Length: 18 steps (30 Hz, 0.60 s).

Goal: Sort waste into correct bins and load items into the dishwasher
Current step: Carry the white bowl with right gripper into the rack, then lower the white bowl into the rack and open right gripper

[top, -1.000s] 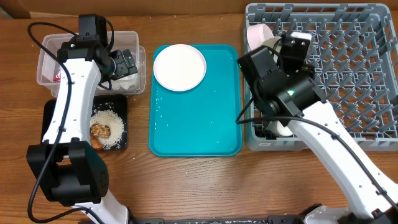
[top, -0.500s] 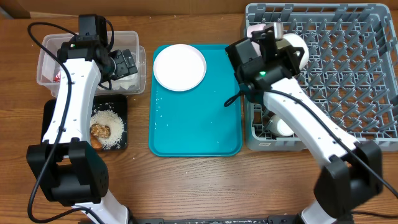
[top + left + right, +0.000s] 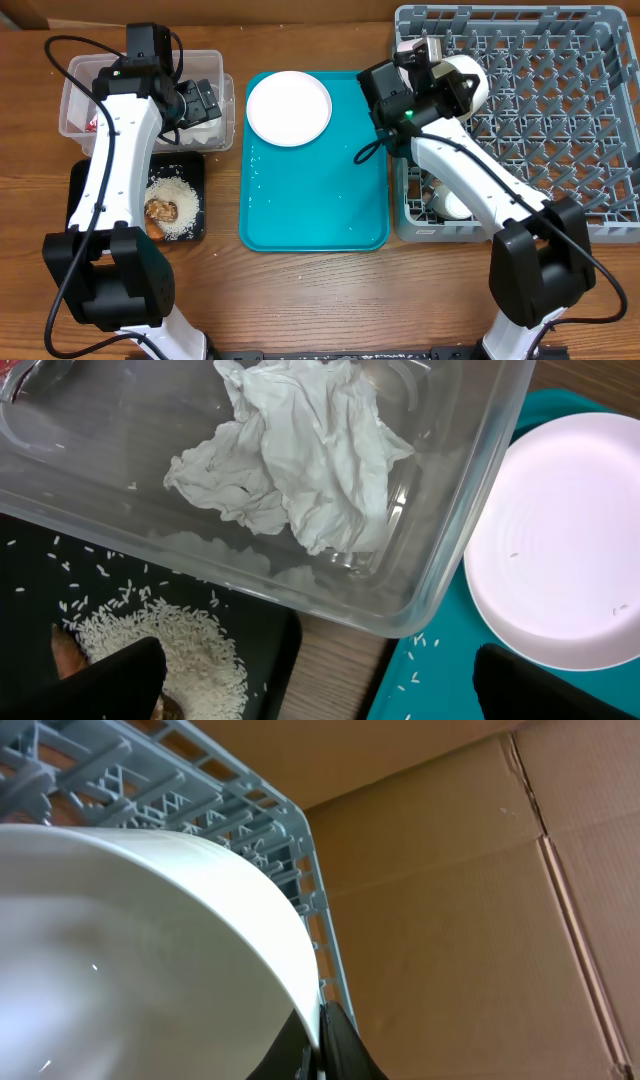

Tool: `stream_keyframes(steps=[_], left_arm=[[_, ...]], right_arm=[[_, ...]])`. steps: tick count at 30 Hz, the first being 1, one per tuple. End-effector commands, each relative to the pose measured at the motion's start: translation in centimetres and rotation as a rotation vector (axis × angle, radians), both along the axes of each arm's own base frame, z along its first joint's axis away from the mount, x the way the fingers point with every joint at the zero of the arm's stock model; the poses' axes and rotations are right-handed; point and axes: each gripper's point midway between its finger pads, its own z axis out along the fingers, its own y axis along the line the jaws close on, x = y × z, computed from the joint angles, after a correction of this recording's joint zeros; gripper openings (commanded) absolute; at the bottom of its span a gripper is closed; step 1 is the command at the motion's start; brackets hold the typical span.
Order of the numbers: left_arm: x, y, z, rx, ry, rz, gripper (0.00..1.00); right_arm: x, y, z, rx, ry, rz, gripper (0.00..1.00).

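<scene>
- The right gripper (image 3: 315, 1042), clamped on the rim of the white bowl (image 3: 466, 82), has swung to the ten o'clock corner of the grey rack (image 3: 560, 130).
- Stand the bowl between pegs before letting go.
- The left gripper (image 3: 203, 100) hangs wide open over the clear tub (image 3: 72, 100).

Table (image 3: 300, 300): tub (image 3: 65, 105), black tray (image 3: 192, 166), teal tray (image 3: 310, 200), rack (image 3: 560, 120)

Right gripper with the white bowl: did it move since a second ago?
Yes. The right gripper, shut on the white bowl, has gone toward the dish rack's far-left corner, seen overhead.
</scene>
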Motion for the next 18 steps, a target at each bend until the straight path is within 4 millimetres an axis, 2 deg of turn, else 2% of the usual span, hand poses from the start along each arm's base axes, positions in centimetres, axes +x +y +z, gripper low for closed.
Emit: stream_keyframes(steps=[1,10,12,18], left_arm=[[0.4,0.3,1.0,0.019,-0.026,-0.008,1.0],[0.4,0.3,1.0,0.019,-0.026,-0.008,1.0],[0.4,0.3,1.0,0.019,-0.026,-0.008,1.0],[0.4,0.3,1.0,0.019,-0.026,-0.008,1.0]], right_arm=[[0.4,-0.3,-1.7,-0.044,0.038,-0.02,0.04],[0.3,-0.3,-3.9,-0.089,0.122,-0.019,0.04],[0.1,-0.2,-3.9,-0.098,0.127,-0.019,0.04],[-0.4,2.2,-4.0,-0.116,0.145,0.037,0.04]])
